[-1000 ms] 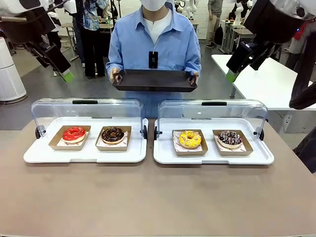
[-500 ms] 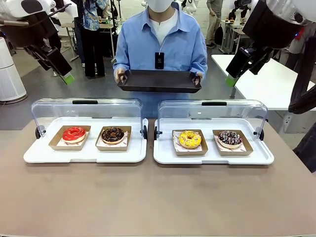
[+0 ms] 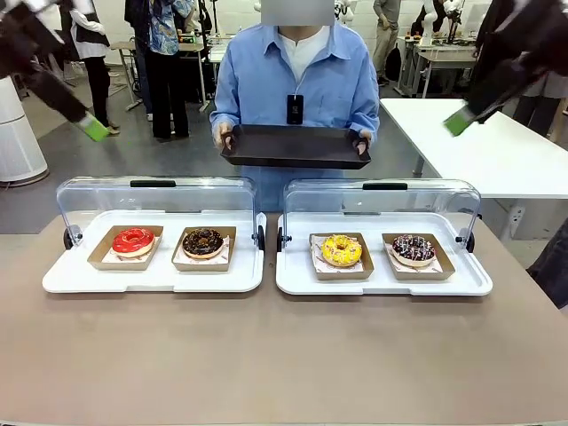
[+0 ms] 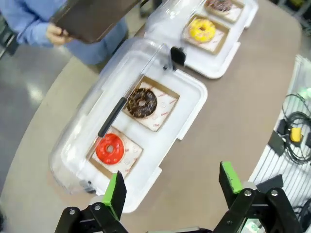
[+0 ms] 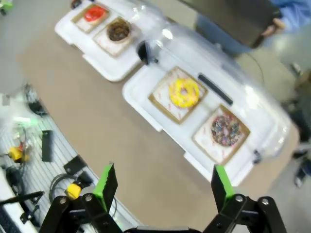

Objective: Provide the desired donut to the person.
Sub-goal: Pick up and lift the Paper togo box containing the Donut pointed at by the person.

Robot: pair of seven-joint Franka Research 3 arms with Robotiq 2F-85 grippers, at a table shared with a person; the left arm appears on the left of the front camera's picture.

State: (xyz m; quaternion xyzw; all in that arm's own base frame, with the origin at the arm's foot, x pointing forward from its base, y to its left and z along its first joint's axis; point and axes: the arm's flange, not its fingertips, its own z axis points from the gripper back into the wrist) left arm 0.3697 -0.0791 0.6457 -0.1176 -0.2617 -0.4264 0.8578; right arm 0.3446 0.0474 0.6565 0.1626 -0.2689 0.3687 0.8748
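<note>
Green-padded, my left tool (image 4: 172,187) hangs released, fingers wide with nothing between them, high above the brown surface (image 3: 284,355); my right tool (image 5: 164,183) likewise gapes empty. On the surface, the left case (image 3: 151,282), white with a clear lid over its far half, carries a red donut (image 3: 133,240) at nine o'clock and a chocolate donut (image 3: 203,241) at three. The right case (image 3: 382,286) carries a yellow donut (image 3: 341,250) at nine o'clock, a sprinkled donut (image 3: 414,248) at three. At twelve o'clock, beyond both cases, the person (image 3: 297,75) holds a black tray (image 3: 295,146) by its two ends. Which donut is wanted I cannot tell.
</note>
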